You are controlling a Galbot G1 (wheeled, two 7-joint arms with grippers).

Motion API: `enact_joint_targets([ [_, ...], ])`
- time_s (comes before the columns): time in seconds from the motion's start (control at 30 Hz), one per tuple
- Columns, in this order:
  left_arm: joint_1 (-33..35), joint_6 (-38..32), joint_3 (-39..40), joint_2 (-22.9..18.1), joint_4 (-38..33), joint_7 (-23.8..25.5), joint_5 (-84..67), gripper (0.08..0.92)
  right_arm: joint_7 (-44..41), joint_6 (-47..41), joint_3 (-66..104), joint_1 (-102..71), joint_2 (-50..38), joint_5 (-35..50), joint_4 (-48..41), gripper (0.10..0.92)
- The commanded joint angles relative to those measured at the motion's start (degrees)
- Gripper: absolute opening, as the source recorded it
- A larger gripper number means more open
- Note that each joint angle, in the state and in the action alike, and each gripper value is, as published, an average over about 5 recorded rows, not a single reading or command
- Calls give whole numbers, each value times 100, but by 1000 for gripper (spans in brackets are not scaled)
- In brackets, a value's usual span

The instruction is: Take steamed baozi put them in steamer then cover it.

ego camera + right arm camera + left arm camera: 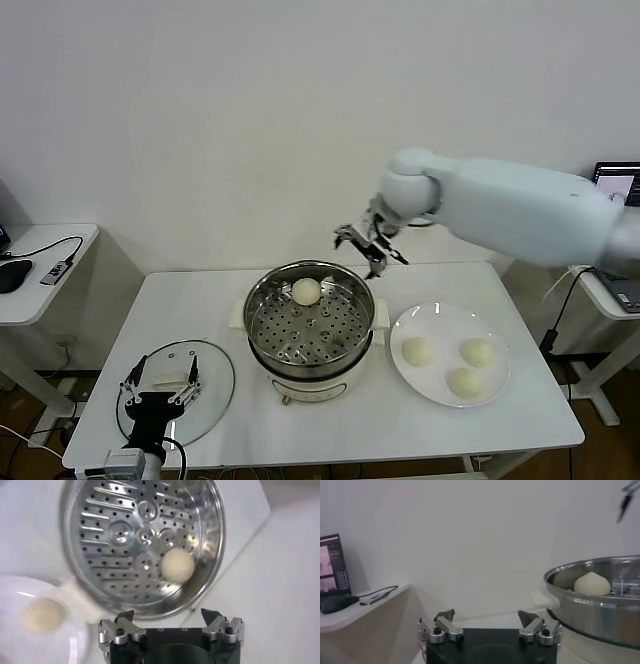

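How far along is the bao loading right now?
One baozi already lies on the steamer tray. The right tool hangs open and empty above the pot's far rim. Three baozi wait on the plate. The cover lies on the table beneath the idle, open left tool.

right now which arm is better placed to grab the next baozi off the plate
Right, probably. The right pincer is open and empty above the steamer's far rim, on the same side as the plate with three baozi. The left pincer hangs over the cover, across the steamer.
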Motion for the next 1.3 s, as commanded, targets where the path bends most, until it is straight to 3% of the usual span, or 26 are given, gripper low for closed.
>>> enact_joint_targets([
  [0.03, 22, 69, 24, 47, -57, 2, 17, 823, -80, -1259, -25, -225, -2020, 35, 1274, 823],
  [0.27, -6, 92, -4, 43, -56, 2, 30, 823, -88, -1026, 505, -1362, -2156, -398, 938, 823],
  [0.57, -1, 97, -122, 39, 39, 17, 27, 823, -138, -796, 1505, -2665, -1521, -879, 49, 823],
  [0.9, -22, 97, -161, -14, 136, 26, 30, 823, -165, -500, 1804, -3172, -690, -1354, -854, 823],
  [1.3, -43, 101, -174, -3, 166, 49, 29, 823, -83, -542, 1997, -3583, -261, -1435, -1195, 823],
])
